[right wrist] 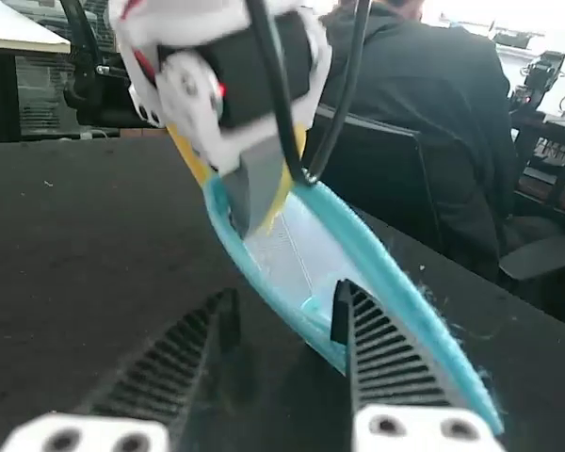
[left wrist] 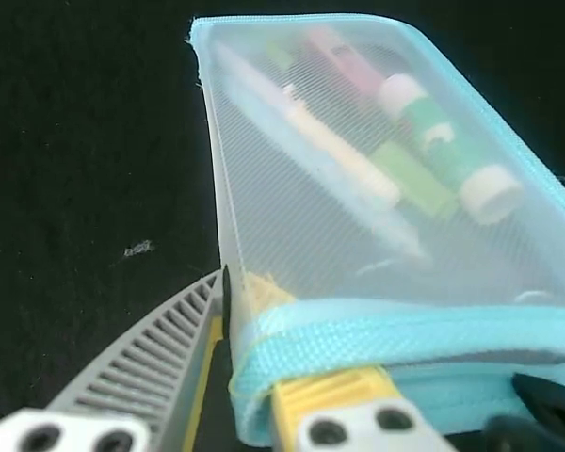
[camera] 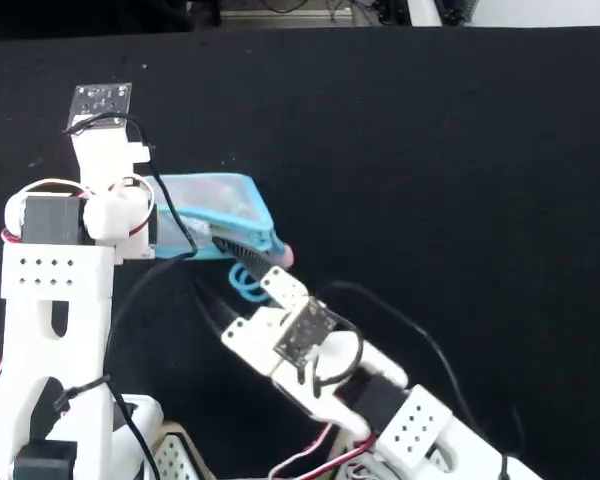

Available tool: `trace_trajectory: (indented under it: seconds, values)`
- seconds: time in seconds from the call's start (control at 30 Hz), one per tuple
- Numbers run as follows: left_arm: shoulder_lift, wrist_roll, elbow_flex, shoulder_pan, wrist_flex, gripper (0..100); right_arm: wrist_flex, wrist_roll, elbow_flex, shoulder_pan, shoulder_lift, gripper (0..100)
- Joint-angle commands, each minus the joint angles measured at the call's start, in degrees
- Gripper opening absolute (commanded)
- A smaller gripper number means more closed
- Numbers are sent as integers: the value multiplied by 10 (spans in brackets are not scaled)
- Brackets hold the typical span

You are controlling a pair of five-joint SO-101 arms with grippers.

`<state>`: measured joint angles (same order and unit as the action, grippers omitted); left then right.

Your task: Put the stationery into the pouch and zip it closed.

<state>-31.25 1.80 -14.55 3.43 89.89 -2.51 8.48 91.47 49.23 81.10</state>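
Observation:
The light-blue mesh pouch (camera: 220, 200) is held up off the black table at the left. Through its clear side (left wrist: 358, 217) I see stationery inside: a green marker (left wrist: 443, 151), a pink one (left wrist: 348, 66) and a white pen (left wrist: 339, 151). My left gripper (left wrist: 237, 282) is shut on the pouch's teal zip edge at one corner. My right gripper (right wrist: 282, 330) is open, one ridged black finger at the pouch's open mouth, the other clear of the pouch. From above, the right gripper (camera: 232, 262) is at the pouch's near edge, beside a teal loop (camera: 245, 283).
A black cloth covers the table (camera: 450, 150), with wide free room to the right and behind. The left arm's white body (camera: 55, 300) stands at the near left. Black cables (camera: 380, 310) trail over the right arm.

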Motion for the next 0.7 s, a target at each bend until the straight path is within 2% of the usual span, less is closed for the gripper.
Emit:
trace_trajectory:
  seconds: [0.0, 0.17, 0.3, 0.5, 0.57, 0.67]
  values:
    - [1, -6, -5, 5, 6, 30, -44, 6, -95, 3, 2, 116]
    - [1, -6, -5, 5, 6, 30, -115, 40, -143, -56, 2, 68]
    - [1, -6, -5, 5, 6, 30, -265, 30, -195, -120, 2, 74]
    - [1, -6, -5, 5, 6, 30, -498, 32, -280, -143, 3, 238]
    - [1, -6, -5, 5, 6, 30, -532, 35, -280, -143, 3, 251]
    - [1, -6, -5, 5, 6, 30, -509, 36, -234, -147, 2, 251]
